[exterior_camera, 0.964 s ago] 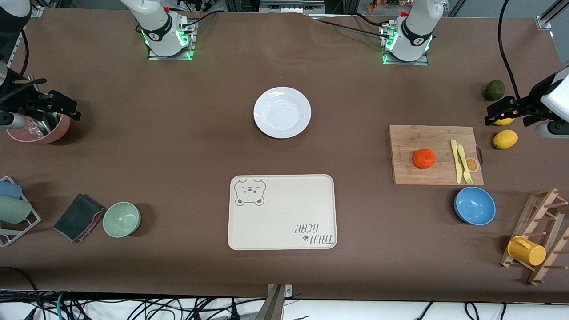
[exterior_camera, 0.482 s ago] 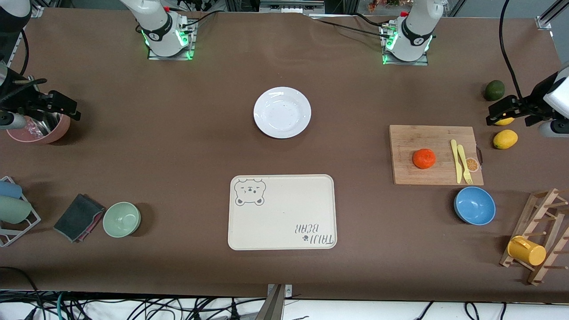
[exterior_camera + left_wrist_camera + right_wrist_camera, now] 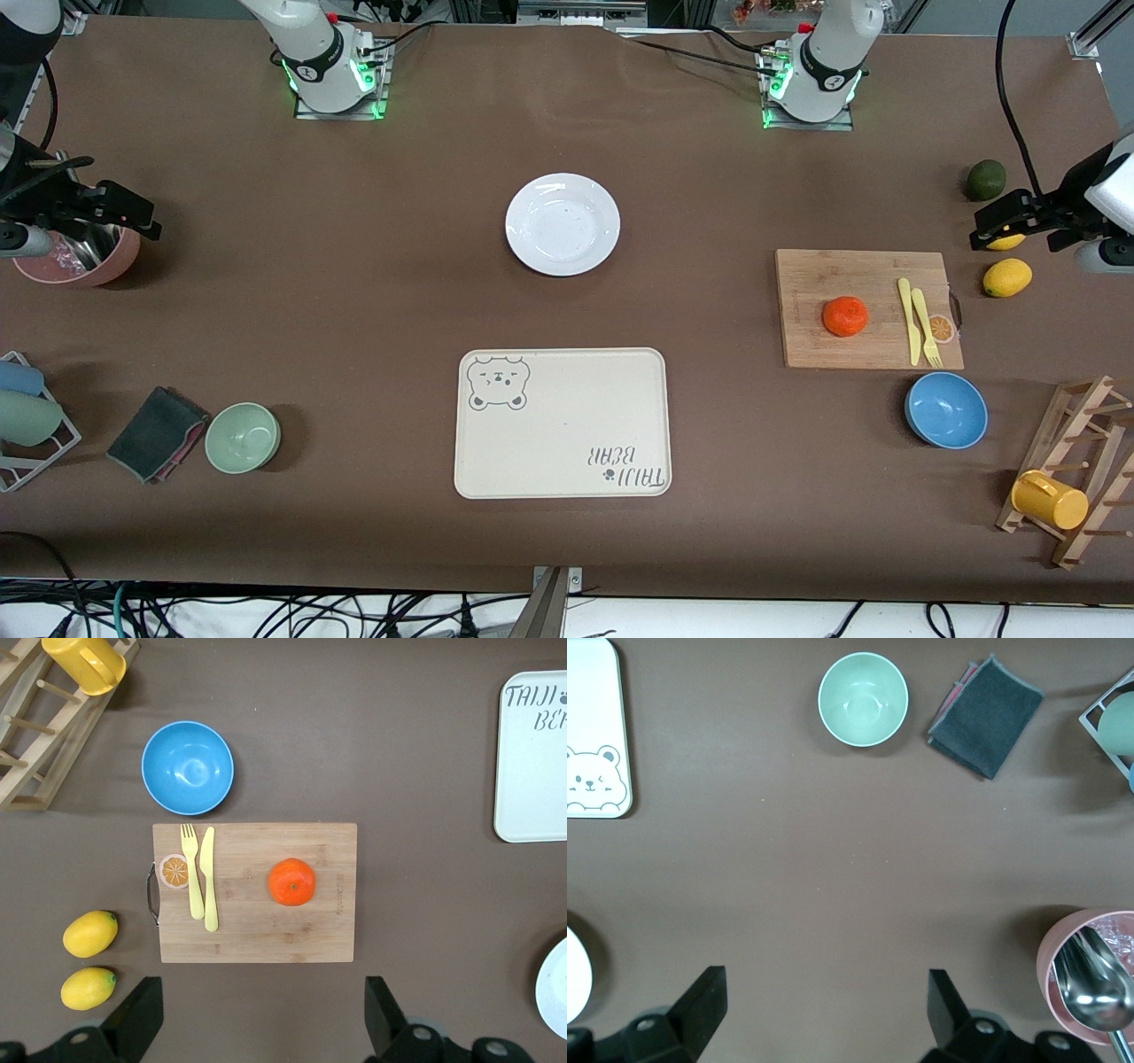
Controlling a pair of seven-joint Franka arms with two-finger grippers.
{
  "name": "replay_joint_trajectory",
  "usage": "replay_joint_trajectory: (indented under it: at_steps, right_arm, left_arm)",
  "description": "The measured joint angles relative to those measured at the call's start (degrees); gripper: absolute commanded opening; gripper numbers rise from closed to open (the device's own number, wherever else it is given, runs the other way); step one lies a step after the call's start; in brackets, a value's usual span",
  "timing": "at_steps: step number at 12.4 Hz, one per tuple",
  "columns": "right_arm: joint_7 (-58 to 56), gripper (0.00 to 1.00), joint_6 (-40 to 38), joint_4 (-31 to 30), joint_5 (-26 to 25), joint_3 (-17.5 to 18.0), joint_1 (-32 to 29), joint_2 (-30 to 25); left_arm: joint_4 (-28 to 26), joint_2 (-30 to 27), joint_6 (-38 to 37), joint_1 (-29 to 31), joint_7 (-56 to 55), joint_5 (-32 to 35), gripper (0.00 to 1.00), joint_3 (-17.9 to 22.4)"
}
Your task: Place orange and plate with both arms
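Note:
The orange (image 3: 845, 316) lies on a wooden cutting board (image 3: 864, 350) toward the left arm's end of the table. It also shows in the left wrist view (image 3: 292, 881). The white plate (image 3: 563, 223) sits mid-table, farther from the front camera than the bear-print tray (image 3: 563, 423). My left gripper (image 3: 999, 226) is open and empty, up over a lemon at the table's end; in its wrist view (image 3: 261, 1023) it is short of the board. My right gripper (image 3: 124, 213) is open and empty over a pink bowl (image 3: 80, 257); its wrist view (image 3: 824, 1014) shows bare table between the fingers.
A yellow knife and fork (image 3: 917, 319) lie on the board. A lemon (image 3: 1006, 277), a dark green fruit (image 3: 984, 180), a blue bowl (image 3: 946, 410) and a wooden rack with a yellow cup (image 3: 1050, 501) are nearby. A green bowl (image 3: 243, 437) and a dark cloth (image 3: 158, 433) lie toward the right arm's end.
The left arm's hand has risen very slightly. Nothing else has moved.

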Motion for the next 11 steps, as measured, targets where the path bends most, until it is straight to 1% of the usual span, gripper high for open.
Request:
replay_joint_trajectory:
  at_steps: [11]
  right_arm:
    - [0.0, 1.0, 0.0, 0.0, 0.0, 0.0, 0.0, 0.0]
  left_arm:
    - [-0.1, 0.7, 0.0, -0.2, 0.0, 0.0, 1.0, -0.1]
